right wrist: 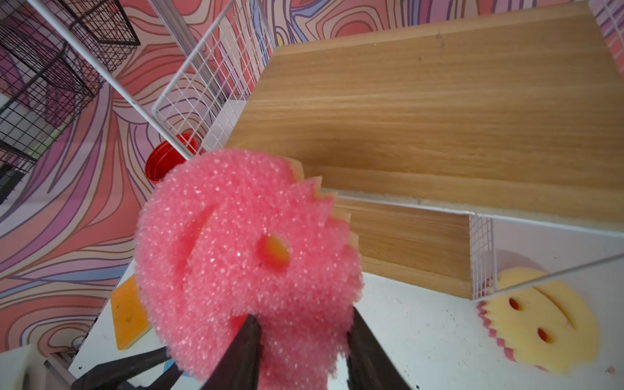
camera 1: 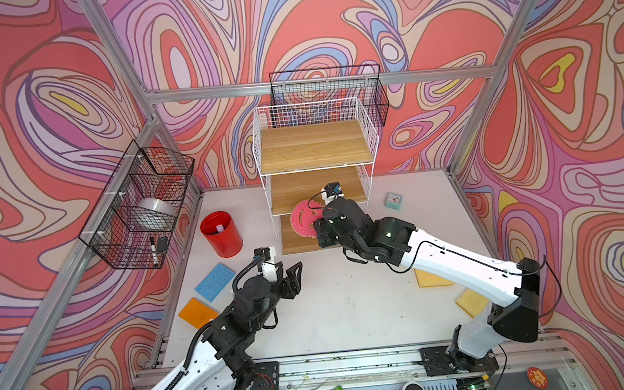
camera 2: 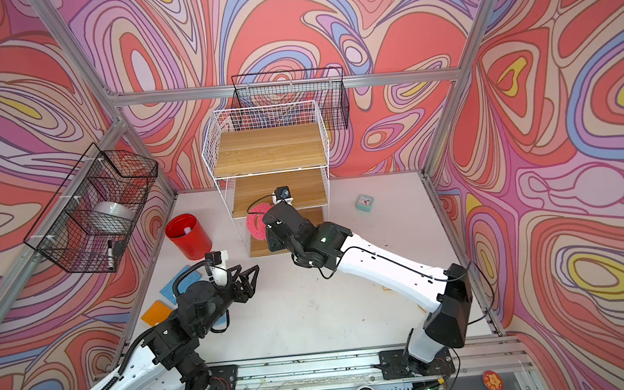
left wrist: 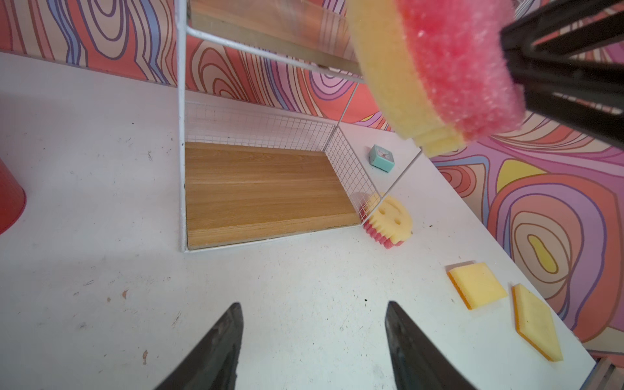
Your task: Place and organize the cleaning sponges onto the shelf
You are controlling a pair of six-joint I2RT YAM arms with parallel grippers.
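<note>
1. far left, a black wire basket (camera 1: 140, 205) hangs on the wall, clear of the work. a red cup (camera 1: 222, 233) stands on the counter (camera 1: 349, 307) just left of the shelf (camera 1: 314, 146), and a reach from that side would have to go round it.
2. a blue sponge (camera 1: 215, 281) and an orange sponge (camera 1: 197, 312) lie flat at the near left beside the left arm, not yet shelved.
3. the left claw (left wrist: 314, 310) hangs over the counter with its jaws apart and nothing in them. it faces the lowest board, likely standing off to leave room for the other arm.
4. all three boards of the shelf look bare.
5. the right claw (right wrist: 304, 324) reaches across, clamped on the edge of the pink smiley sponge (right wrist: 243, 243). it holds the sponge upright at the near lip of the middle board. gripping the edge probably leaves most of the sponge free to go in, though the lip and the white wire post could catch it.
6. a yellow-faced smiley sponge (left wrist: 391, 216) lies on the counter at the shelf's near right corner.
7. a mint clock (camera 1: 393, 200) sits to the right of the shelf, and two yellow sponges (left wrist: 477, 285) wait near the right arm.
</note>
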